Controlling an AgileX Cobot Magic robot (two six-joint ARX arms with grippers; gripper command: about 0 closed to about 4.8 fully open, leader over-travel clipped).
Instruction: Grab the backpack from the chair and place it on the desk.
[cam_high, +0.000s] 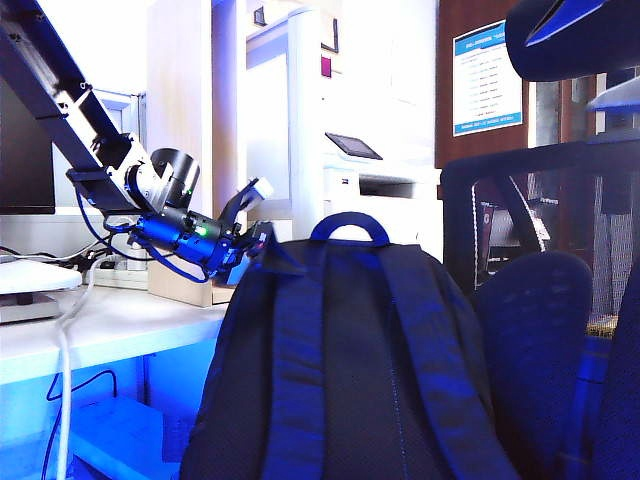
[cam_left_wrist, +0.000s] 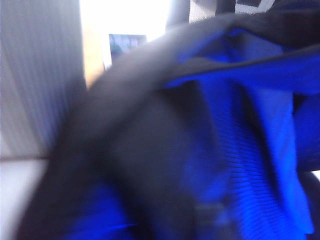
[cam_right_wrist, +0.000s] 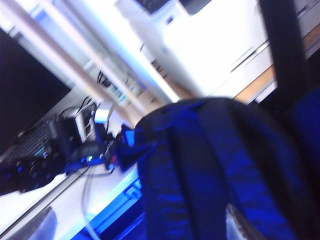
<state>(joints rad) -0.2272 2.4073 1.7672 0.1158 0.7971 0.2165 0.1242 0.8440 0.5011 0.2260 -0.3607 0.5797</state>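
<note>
Far left of the exterior view, the desk (cam_high: 120, 325) runs white and flat, with cables and a power strip lying on it. The left gripper (cam_high: 252, 222) reaches in from that side and sits at the upper left shoulder of the backpack (cam_high: 345, 370). One finger sticks up above the fabric and the other is down against it; a small fold of cloth pokes out at the tips. Cannot tell whether the jaws have actually bitten yet. The left wrist view is mostly dark and bright blue fabric, partly blurred.

The backpack stands upright on the chair (cam_high: 530, 330), straps facing the camera, blue top loop (cam_high: 349, 226) free, cushion (cam_high: 528, 340) just beside it on the right.

The right gripper shows only its fingertips, at the bottom corners of the right wrist view; by its reading the jaws stand fully apart, holding nothing.

Risks:
- A pinch on thin shoulder fabric alone likely slips under the bag's weight.
- A one-sided lift tips the bag over toward the cushion.
- Dragging it deskward may snag the cables.
</note>
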